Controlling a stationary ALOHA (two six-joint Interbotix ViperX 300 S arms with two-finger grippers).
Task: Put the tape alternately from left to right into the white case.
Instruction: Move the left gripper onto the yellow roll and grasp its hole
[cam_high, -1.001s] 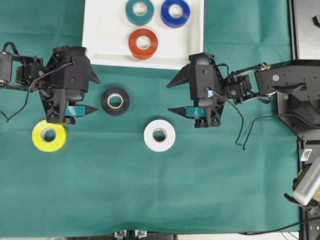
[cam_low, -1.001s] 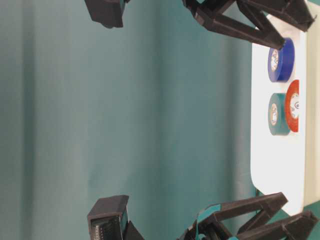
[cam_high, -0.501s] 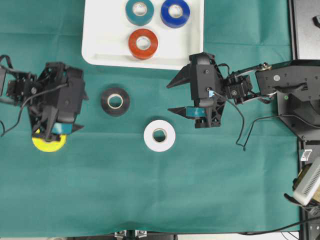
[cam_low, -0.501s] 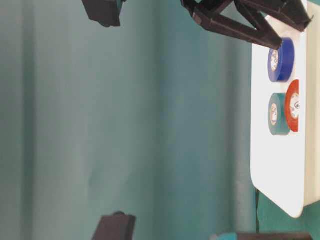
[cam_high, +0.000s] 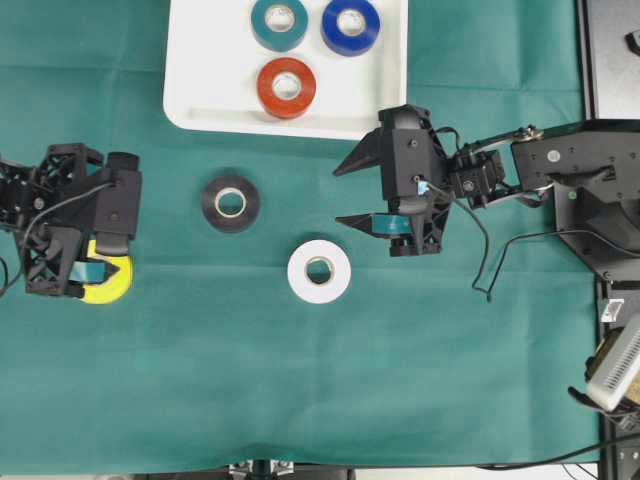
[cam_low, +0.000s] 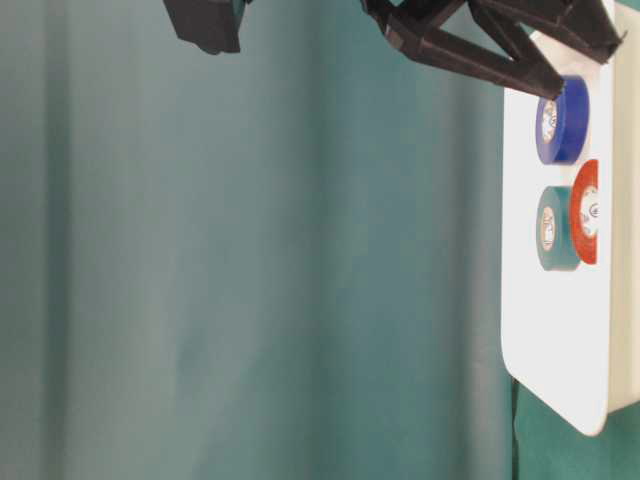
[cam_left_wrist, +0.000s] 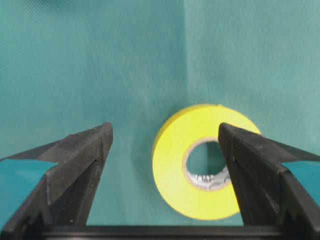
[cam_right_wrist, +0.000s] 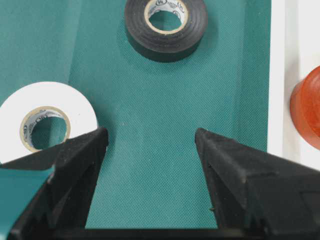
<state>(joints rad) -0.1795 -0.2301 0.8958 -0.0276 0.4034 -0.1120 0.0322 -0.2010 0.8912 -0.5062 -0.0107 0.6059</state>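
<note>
Yellow tape (cam_left_wrist: 200, 162), probably a light, stiff, smooth roll lying flat, sits off-centre between the left gripper's (cam_left_wrist: 165, 150) parted, empty jaws; grip its outer rim.

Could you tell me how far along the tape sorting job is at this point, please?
Done: the teal roll, blue roll and red roll lie in the white case. In hand: the left gripper, open, sits over the yellow roll, not yet gripping. Left: the black roll and white roll on the cloth; the right gripper is open.
</note>
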